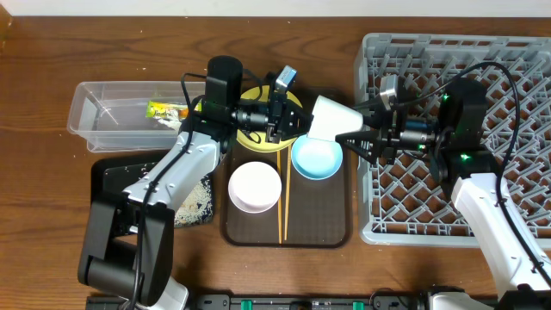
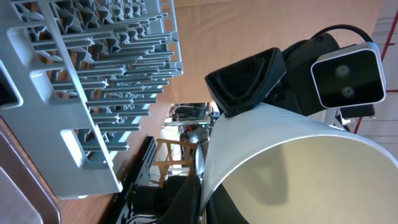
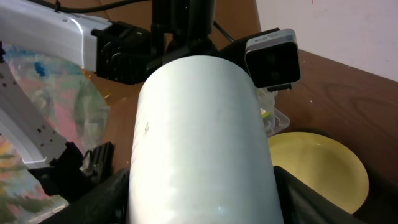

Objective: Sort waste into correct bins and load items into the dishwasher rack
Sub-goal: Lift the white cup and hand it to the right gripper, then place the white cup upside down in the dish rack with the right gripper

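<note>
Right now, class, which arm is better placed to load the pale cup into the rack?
Right. The right gripper clasps the cup beside the dishwasher rack; the left gripper sits farther from it.

Chopsticks (image 1: 282,200) on tray (image 1: 325,226), rack (image 1: 523,71) to right

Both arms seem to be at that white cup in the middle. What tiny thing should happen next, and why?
Most likely the left tool should open and let go of the cup. The right tool has a finger against each side of it, and the grey rack lies on that arm's side. The left tool is still gripping the cup's edge.
</note>
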You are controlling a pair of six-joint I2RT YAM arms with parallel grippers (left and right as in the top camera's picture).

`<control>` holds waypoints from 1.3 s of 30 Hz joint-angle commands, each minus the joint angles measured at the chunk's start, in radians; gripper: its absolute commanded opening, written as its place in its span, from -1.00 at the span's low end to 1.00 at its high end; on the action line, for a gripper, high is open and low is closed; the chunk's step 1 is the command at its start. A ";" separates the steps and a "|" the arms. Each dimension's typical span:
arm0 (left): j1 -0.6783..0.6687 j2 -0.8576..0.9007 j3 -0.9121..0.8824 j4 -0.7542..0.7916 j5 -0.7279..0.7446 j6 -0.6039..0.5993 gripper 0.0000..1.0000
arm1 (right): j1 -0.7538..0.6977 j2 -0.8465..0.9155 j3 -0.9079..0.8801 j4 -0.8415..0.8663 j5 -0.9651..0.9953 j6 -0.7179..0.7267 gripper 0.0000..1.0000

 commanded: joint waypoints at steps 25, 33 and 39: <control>0.121 -0.038 0.009 -0.383 -0.546 0.626 0.07 | -0.111 -0.072 0.184 -0.508 0.789 0.056 -0.98; 0.194 -0.240 0.009 -0.703 -0.837 0.752 0.08 | -0.261 -0.071 0.416 -0.882 0.980 0.066 -0.97; 0.205 -0.394 0.009 -0.908 -1.177 0.752 0.09 | -0.373 -0.064 0.496 -1.061 1.076 0.117 -0.98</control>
